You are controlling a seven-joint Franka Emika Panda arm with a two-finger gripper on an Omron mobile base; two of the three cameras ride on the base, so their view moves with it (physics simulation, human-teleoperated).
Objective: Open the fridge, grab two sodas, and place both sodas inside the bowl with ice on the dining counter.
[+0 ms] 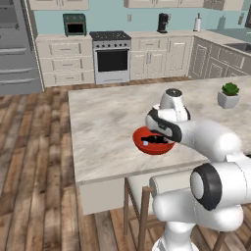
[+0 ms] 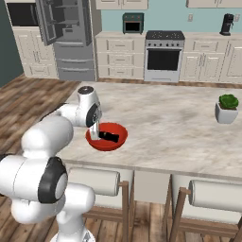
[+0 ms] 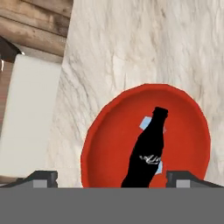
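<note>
so dark soda bottle [image 3: 146, 157] lies in red bowl [image 3: 100, 144], white script label unreadable; fingers [image 3: 111, 177] spread wide above.

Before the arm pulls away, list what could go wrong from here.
1. The open gripper hangs low over the red bowl, fingertips either side of the dark soda bottle; a sideways retreat could clip the bottle or drag the bowl.
2. One bottle lies in the bowl; no second shows there, so the task looks half done.
3. The bowl sits near the dining counter edge above the stools; a nudge might push it off.
</note>
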